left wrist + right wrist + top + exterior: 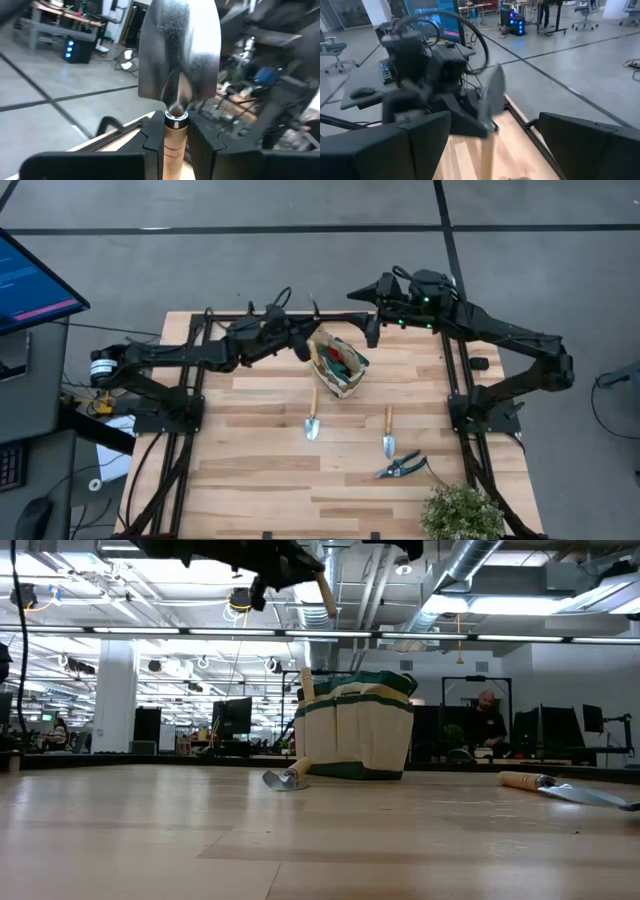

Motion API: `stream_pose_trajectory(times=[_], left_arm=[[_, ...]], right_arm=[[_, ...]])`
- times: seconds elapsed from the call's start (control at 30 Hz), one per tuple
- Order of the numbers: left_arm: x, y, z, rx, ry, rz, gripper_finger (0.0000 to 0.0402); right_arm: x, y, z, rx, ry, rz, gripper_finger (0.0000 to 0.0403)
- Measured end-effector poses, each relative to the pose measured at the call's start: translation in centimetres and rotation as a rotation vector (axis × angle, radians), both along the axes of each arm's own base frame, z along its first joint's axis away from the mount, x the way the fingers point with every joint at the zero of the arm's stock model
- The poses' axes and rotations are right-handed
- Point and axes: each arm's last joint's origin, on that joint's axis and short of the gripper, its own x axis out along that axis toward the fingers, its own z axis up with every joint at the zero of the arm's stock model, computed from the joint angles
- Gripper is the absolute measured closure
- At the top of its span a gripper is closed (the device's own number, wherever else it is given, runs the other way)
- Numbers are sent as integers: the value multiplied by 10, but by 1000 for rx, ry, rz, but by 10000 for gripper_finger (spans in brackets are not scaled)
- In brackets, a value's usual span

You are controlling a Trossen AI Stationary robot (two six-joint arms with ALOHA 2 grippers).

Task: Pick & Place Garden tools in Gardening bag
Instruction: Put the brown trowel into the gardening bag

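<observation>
One trowel [176,70] in raised left gripper [176,137]

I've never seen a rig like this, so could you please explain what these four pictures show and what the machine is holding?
It is a robot with two dark arms at a wooden table. One camera looks straight down, one sits at table height, and one rides on each wrist. The left hand is shut on a trowel by its wooden handle, lifted beside the bag. The right hand is open, hovering at the bag's other side, holding nothing. On the table lie two more trowels, blue shears and a plant at the near edge. The bag already holds something red and green.
</observation>
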Motion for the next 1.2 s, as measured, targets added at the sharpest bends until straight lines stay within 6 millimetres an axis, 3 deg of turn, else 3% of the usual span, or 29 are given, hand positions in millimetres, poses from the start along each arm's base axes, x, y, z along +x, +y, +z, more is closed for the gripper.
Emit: stream_pose_trajectory(times=[0.37, 0.93, 1.07, 1.2], left_arm=[[28, 10, 6, 69, 55, 33, 349], [31, 8, 7, 92, 64, 31, 349], [31, 8, 6, 90, 66, 30, 349], [32, 8, 5, 88, 65, 33, 349]], right_arm=[[30, -11, -9, -44, 59, -43, 108], [46, -31, -28, -62, 123, -126, 113], [45, -30, -27, -61, 118, -112, 154], [46, -30, -27, -58, 119, -106, 257]])
